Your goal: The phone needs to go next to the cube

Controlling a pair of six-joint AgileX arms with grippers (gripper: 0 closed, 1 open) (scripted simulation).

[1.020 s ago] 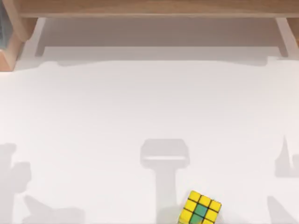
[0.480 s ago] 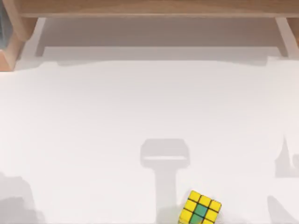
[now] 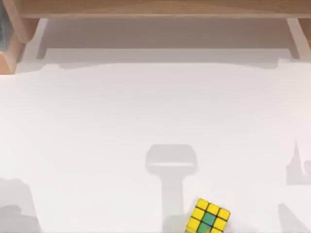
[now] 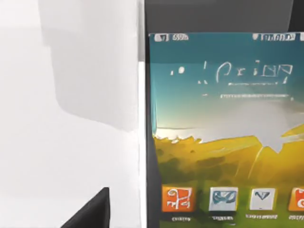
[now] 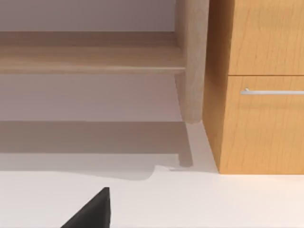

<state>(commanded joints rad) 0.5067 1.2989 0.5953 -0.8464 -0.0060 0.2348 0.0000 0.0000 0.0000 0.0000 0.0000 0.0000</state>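
**Currently: left wrist hanging over phone, cube at front edge**

Left wrist camera is looking down on the slim black-framed phone with lit yellow-orange icon screen (image 4: 223, 137), lying flat on the white table (image 4: 71, 142). Left gripper's finger spread: cannot tell. Small yellow-and-green 3x3 puzzle cube (image 3: 209, 217) is sitting at the front edge, right of centre. Right wrist camera is facing a light wooden drawer cabinet (image 5: 259, 85); its finger spread: cannot tell.

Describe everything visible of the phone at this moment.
In the left wrist view, the phone lies flat, screen up, on the white table. Slim dark frame; lit screen with blue-green wallpaper shading to yellow-orange, a status bar, clock text and a row of app icons. Its far side runs off-picture. Nothing visibly touches it.
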